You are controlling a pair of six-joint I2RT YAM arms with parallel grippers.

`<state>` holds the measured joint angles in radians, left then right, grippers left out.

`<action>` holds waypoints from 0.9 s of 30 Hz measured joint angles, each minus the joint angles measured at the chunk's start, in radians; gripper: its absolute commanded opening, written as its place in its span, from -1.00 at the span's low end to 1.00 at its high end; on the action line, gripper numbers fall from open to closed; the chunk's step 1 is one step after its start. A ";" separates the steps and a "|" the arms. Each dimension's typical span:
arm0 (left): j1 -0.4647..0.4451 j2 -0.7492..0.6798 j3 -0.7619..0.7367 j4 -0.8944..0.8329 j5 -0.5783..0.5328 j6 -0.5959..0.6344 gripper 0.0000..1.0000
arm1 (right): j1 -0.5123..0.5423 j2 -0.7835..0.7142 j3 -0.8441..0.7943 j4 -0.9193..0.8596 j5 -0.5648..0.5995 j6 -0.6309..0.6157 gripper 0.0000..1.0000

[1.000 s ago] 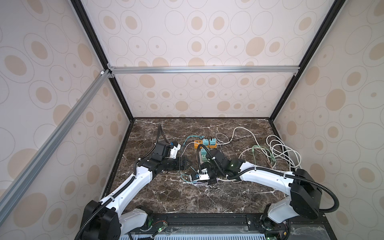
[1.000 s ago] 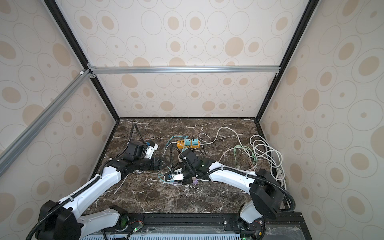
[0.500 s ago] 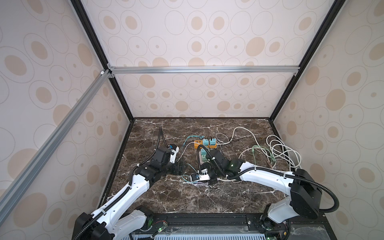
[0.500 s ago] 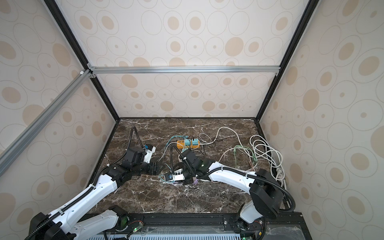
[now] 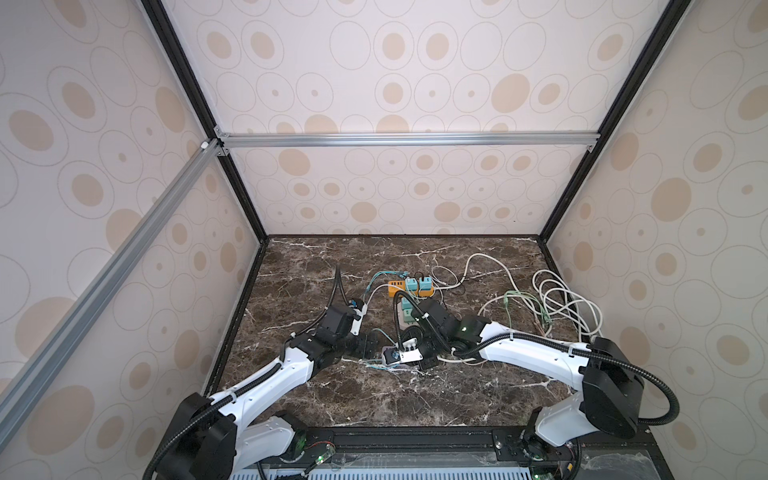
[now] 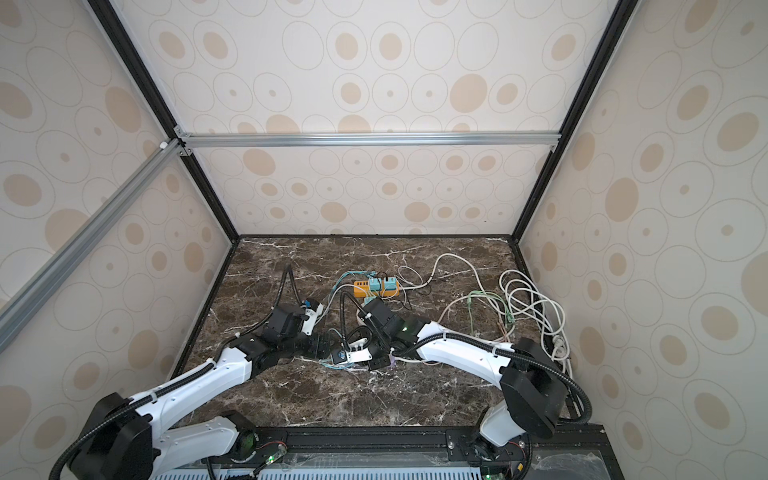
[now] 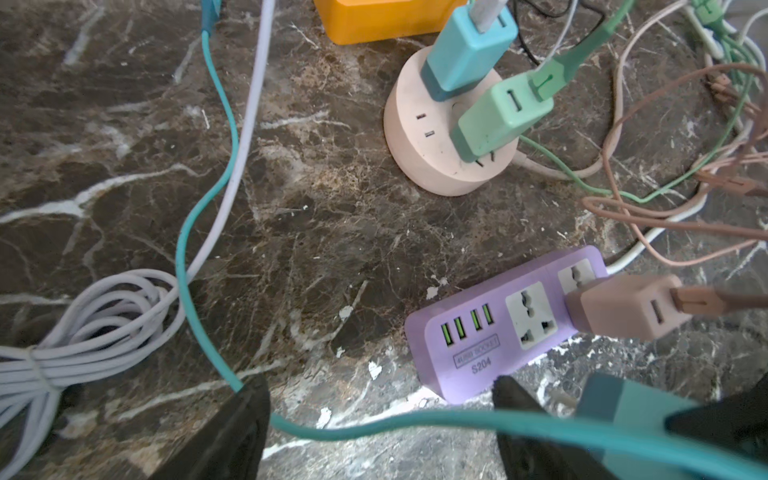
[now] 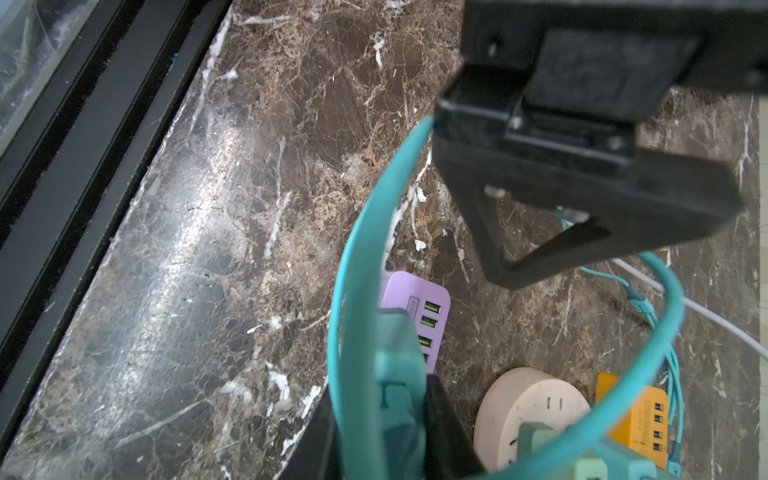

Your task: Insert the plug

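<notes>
My right gripper (image 8: pixel 386 419) is shut on a teal plug (image 8: pixel 399 374), held just above the near end of the purple power strip (image 8: pixel 415 299). The plug's teal cable (image 8: pixel 349 266) loops up and around. In the left wrist view the strip (image 7: pixel 498 328) shows green USB ports, one free socket and a tan plug (image 7: pixel 623 307) in the other. The teal plug (image 7: pixel 615 403) hangs beside the strip's end. My left gripper (image 7: pixel 378 419) is open at that end, with the teal cable (image 7: pixel 374 424) crossing the gap between its fingers. In a top view both grippers meet at the strip (image 5: pixel 388 353).
A round pale socket (image 7: pixel 436 137) carries a teal and a green charger. Behind it lies an orange hub (image 7: pixel 382 16). A bundled white cable (image 7: pixel 95 324) lies to one side. Green, brown and white cables (image 5: pixel 557 303) tangle at the right. The table's black front rail (image 8: pixel 83 137) is close.
My left arm has swung toward the purple strip and the right gripper, and its jaws have narrowed somewhat. The right arm has held still with the teal plug.
</notes>
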<state>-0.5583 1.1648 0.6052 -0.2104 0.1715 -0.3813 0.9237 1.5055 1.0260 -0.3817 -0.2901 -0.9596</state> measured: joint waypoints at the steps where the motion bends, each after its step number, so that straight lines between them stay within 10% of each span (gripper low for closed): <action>1: -0.004 0.009 -0.001 0.016 -0.023 0.003 -0.18 | 0.000 0.000 0.002 0.000 0.000 0.000 -0.87; 6: -0.009 -0.031 -0.002 0.065 -0.181 -0.011 -1.00 | -0.001 0.000 0.003 0.000 0.000 0.007 -0.84; 27: 0.083 -0.476 0.230 -0.133 -0.648 -0.150 -1.00 | -0.061 -0.017 0.072 -0.117 0.057 0.126 -0.69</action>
<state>-0.4751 0.6884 0.8349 -0.3435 -0.4767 -0.5312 0.8623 1.4887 1.0977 -0.4992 -0.2329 -0.8337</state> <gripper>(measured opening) 0.048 0.277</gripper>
